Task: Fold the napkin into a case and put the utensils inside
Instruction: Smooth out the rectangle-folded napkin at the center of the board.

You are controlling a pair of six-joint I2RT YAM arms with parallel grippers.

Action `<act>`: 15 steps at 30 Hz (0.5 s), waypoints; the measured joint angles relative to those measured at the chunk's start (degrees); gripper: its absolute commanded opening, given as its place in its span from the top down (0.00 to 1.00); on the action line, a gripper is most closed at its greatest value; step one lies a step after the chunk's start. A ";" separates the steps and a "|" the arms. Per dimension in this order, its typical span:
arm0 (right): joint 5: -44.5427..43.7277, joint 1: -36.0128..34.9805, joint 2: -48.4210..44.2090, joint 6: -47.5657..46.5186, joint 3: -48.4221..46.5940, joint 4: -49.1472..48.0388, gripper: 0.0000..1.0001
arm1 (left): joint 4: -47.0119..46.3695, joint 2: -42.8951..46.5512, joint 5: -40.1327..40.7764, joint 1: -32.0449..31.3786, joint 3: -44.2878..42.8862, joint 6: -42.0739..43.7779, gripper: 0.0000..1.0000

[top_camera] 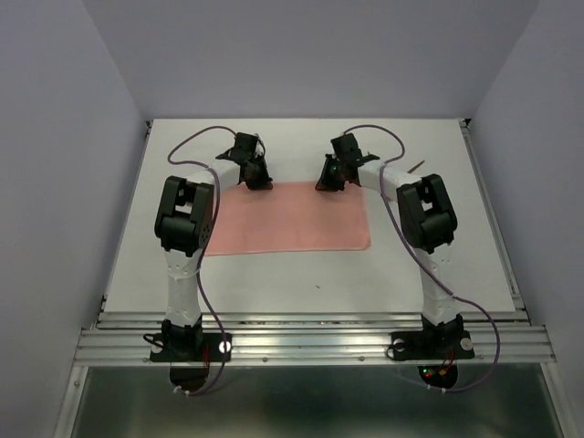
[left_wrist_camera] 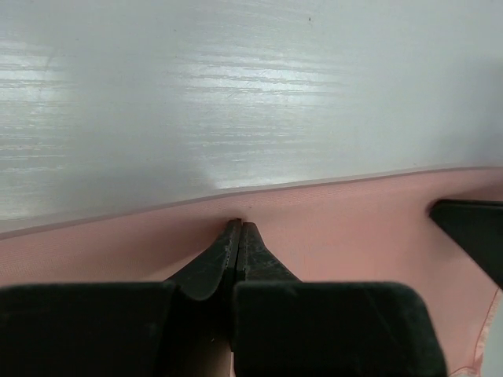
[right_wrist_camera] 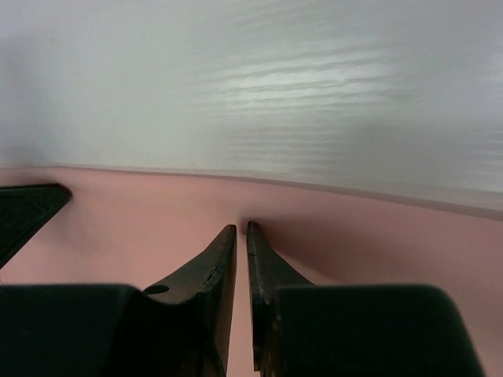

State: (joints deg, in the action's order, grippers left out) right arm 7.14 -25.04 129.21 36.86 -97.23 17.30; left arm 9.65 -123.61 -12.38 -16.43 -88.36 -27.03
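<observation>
While the napkin (top_camera: pixel 290 217) lies flat on the table (top_camera: pixel 438 265), its far edge is touched by the left gripper (left_wrist_camera: pixel 239 225) and right gripper (right_wrist_camera: pixel 241 228), jaws almost shut; it should be kept flat and smoothed outward by the right gripper.

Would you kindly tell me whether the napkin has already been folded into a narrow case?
No, the napkin lies spread as one wide flat sheet on the table, not a narrow packet.
</observation>
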 measured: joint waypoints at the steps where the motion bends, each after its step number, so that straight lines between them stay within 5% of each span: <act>1: -0.31 1.29 -0.68 -0.20 1.05 -0.24 0.83 | 0.00 0.04 0.24 0.02 0.02 0.17 0.94; 15: -1.77 10.58 -4.39 -2.36 6.78 -1.75 0.83 | -0.57 0.46 1.38 -0.09 0.63 1.16 0.94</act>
State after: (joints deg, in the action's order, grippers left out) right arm 5.37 -14.46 124.81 34.50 -90.45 15.55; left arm 9.08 -123.15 -11.00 -16.51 -87.72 -25.87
